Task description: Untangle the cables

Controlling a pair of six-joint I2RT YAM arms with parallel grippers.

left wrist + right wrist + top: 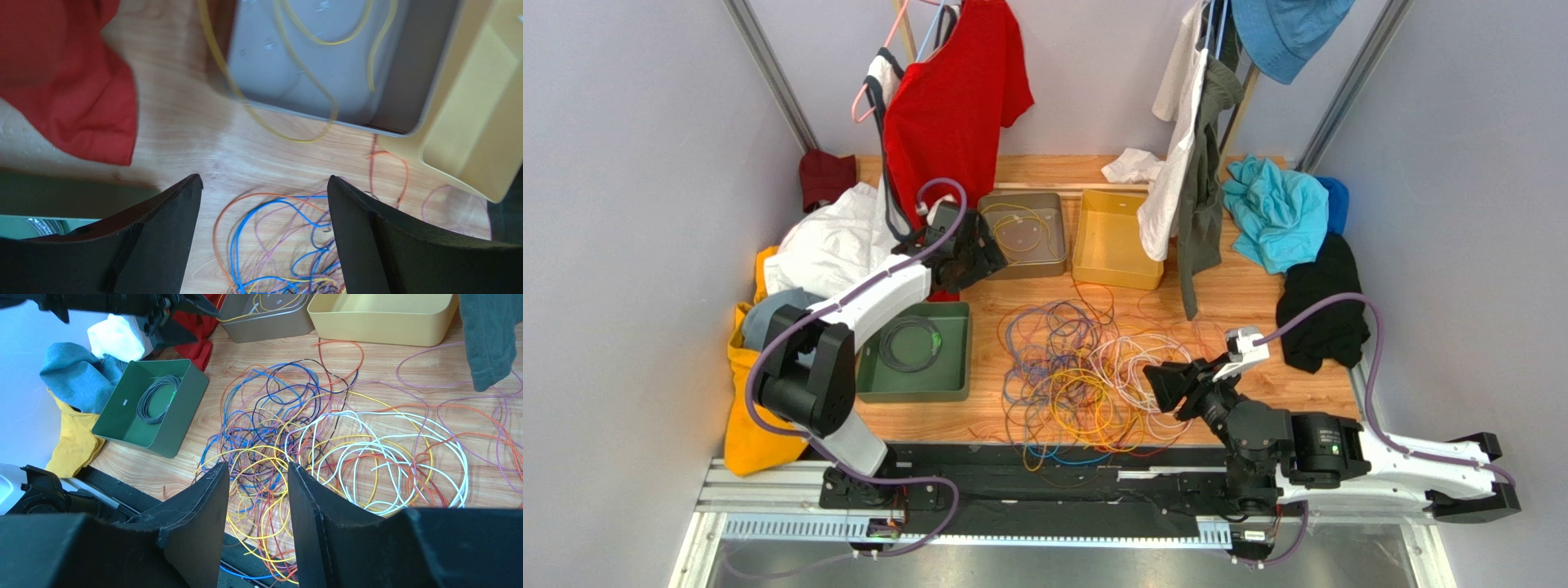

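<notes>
The cables (1075, 374) lie in a loose, many-coloured tangle on the wooden table; some reach over the near edge. My left gripper (993, 255) is open and empty, above the table beside the grey bin (1053, 251). In the left wrist view its jaws (261, 180) stand wide apart over blue, orange and purple cables (276, 245). A yellow cable (307, 43) lies in the grey bin (423, 79) and loops over its rim. My right gripper (1157, 382) is partly open and empty at the tangle's right side. Its jaws (258, 468) stand over yellow and orange cables (319, 429).
A green bin (946, 368) with a coiled grey cable stands at the left. A yellow bin (1118, 263) stands at the back. Clothes lie or hang around: red shirt (952, 98), white cloth (830, 245), teal cloth (1277, 208), black cloth (1326, 300). A hanging grey garment (1198, 184) reaches the table.
</notes>
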